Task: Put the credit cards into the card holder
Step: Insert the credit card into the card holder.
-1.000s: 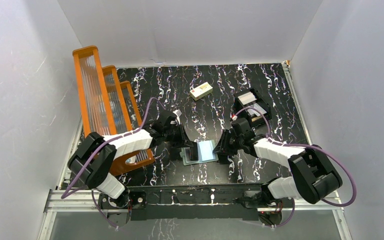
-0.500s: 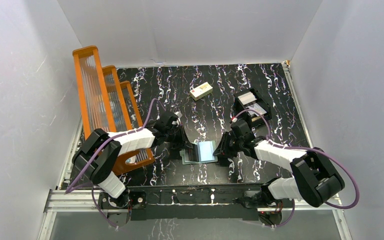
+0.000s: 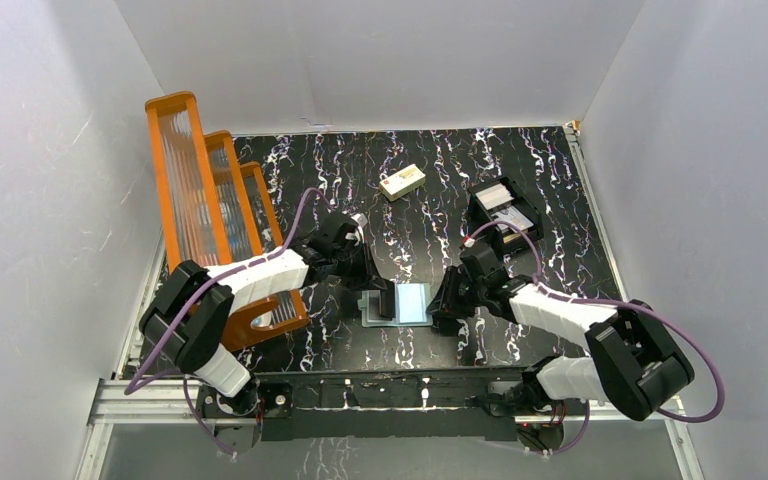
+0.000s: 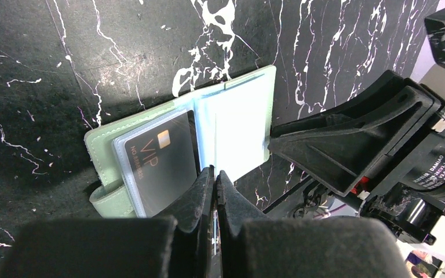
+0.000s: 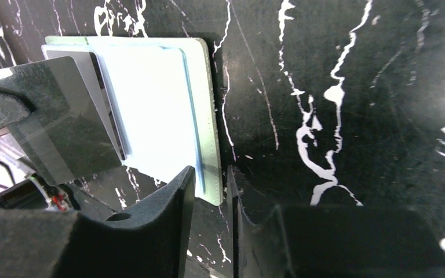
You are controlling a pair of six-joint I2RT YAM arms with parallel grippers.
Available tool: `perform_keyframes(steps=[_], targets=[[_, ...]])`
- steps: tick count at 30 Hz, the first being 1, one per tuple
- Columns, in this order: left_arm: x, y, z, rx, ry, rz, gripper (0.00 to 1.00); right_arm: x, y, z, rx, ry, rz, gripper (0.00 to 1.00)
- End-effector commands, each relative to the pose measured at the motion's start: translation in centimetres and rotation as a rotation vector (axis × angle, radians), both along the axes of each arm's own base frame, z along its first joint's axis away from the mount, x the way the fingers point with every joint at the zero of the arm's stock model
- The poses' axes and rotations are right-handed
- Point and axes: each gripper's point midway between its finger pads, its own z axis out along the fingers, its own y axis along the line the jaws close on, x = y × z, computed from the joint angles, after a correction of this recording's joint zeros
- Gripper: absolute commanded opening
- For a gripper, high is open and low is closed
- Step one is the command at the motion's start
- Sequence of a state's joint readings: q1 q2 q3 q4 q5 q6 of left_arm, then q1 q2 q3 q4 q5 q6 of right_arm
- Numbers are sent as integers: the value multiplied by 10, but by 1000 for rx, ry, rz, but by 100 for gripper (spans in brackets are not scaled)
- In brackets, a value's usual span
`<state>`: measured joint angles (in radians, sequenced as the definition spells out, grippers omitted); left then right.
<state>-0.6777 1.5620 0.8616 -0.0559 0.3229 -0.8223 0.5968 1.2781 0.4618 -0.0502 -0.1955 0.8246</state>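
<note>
The card holder [image 3: 413, 301] lies open and flat on the table, grey-green with a pale blue lining [image 4: 240, 119]. A dark VIP card [image 4: 159, 159] sits in a clear sleeve on its left half. My left gripper [image 4: 215, 171] is shut on a dark card, held on edge above the holder. My right gripper [image 5: 210, 172] is narrowly open over the holder's right edge [image 5: 207, 145], one fingertip above the lining and the other above the table. Pale credit cards [image 3: 497, 196] lie in a black tray at the back right.
The black tray [image 3: 482, 213] stands behind my right arm. A cream block [image 3: 402, 181] lies at the back centre. An orange rack [image 3: 200, 200] with clear panels fills the left side, close to my left arm. White walls enclose the table.
The right gripper's jaws have narrowed while it settled at the holder's right edge. The holder now lies squarer. The left gripper stays shut at the fold.
</note>
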Motion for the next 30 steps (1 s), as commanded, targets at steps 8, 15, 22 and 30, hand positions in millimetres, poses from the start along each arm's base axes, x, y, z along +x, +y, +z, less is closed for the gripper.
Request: perform_keyframes(steps=[8, 15, 22, 30], targets=[[5, -11, 1, -36, 7, -23, 0, 27, 0, 21, -63, -94, -19, 47], [7, -14, -5, -34, 22, -21, 0, 31, 13, 19, -69, -86, 11, 48], [8, -12, -11, -19, 42, 1, 0, 25, 11, 2, -107, -56, 16, 39], [7, -16, -11, -47, 53, 8, 0, 18, 4, -10, -141, -42, 11, 28]])
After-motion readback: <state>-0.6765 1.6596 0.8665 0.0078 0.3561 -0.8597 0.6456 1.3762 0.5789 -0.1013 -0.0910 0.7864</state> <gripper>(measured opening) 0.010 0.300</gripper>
